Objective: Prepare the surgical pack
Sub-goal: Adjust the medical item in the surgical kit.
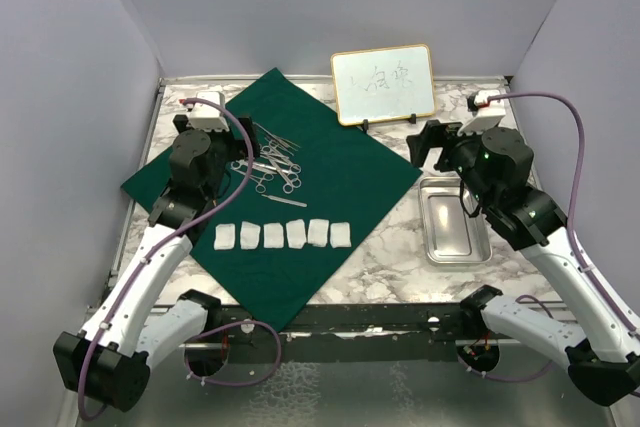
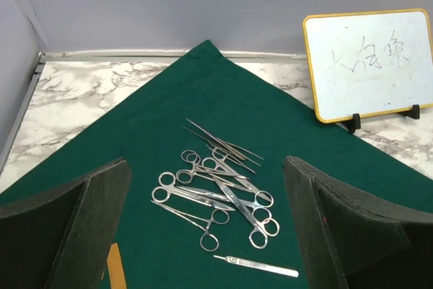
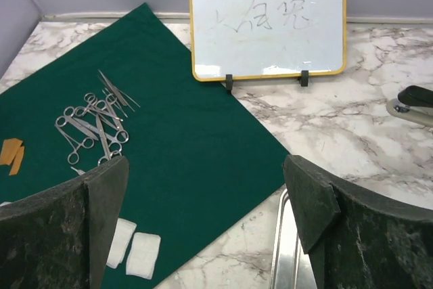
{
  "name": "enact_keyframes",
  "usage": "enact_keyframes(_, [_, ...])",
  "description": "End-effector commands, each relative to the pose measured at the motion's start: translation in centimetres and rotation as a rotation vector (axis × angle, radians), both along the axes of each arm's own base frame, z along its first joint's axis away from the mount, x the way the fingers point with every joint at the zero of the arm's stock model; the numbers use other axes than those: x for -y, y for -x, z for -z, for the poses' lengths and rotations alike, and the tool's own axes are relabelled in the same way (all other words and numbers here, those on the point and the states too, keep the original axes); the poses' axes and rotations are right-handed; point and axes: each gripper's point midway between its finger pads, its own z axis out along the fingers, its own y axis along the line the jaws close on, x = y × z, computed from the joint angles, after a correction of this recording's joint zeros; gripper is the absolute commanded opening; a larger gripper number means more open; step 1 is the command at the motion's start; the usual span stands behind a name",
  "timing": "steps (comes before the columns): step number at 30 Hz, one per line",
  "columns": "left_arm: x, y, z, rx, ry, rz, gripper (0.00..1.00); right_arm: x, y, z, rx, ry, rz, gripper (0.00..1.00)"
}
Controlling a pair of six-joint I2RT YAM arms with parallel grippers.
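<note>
Bench (image 1: 395, 252) is carrying the cloth (image 1: 350, 172), with instruments (image 1: 275, 165) and gauze (image 1: 285, 235) spread on it, seemingly for wrapping. Tray (image 1: 450, 232) is waiting aside. Left pincer (image 2: 206, 194) and right pincer (image 3: 206, 214) are gaping, empty.

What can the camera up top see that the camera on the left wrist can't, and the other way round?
Only the top view shows the small rectangular steel tray and the six white gauze squares. Only the left wrist view shows a small orange-brown strip at its bottom edge. Both show the large dark green cloth sheet, the silver scissor-like instruments and the gold-framed whiteboard.
</note>
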Motion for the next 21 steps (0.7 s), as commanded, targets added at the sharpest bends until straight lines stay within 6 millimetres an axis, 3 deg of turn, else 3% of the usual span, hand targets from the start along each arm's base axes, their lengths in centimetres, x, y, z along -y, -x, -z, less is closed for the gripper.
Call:
enact_keyframes(1, [0.4, -0.5, -0.8, -0.007, 0.002, 0.013, 0.99, 1.1, 0.5, 1.1, -0.035, 0.031, 0.044, 0.99])
enact_keyframes(6, [1.9, -1.0, 1.8, -0.114, 0.011, 0.075, 0.99, 1.2, 0.8, 5.0, -0.113, 0.072, 0.045, 0.99])
enact_keyframes(10, [3.7, -0.1, 5.3, -0.248, 0.071, 0.151, 0.99, -1.2, 1.7, 8.8, -0.161, 0.031, -0.085, 0.99])
enact_keyframes(16, [7.5, 4.1, 11.3, -0.522, 0.196, 0.343, 0.99, -7.3, 4.7, 14.3, -0.338, -0.074, -0.420, 0.99])
enact_keyframes(18, [8.5, 5.9, 12.6, -0.597, 0.255, 0.387, 0.99, -9.5, 6.2, 16.1, -0.406, -0.111, -0.557, 0.91])
enact_keyframes(21, [10.5, 8.6, 13.6, -0.660, 0.344, 0.451, 0.99, -10.9, 7.1, 18.8, -0.507, -0.148, -0.631, 0.86])
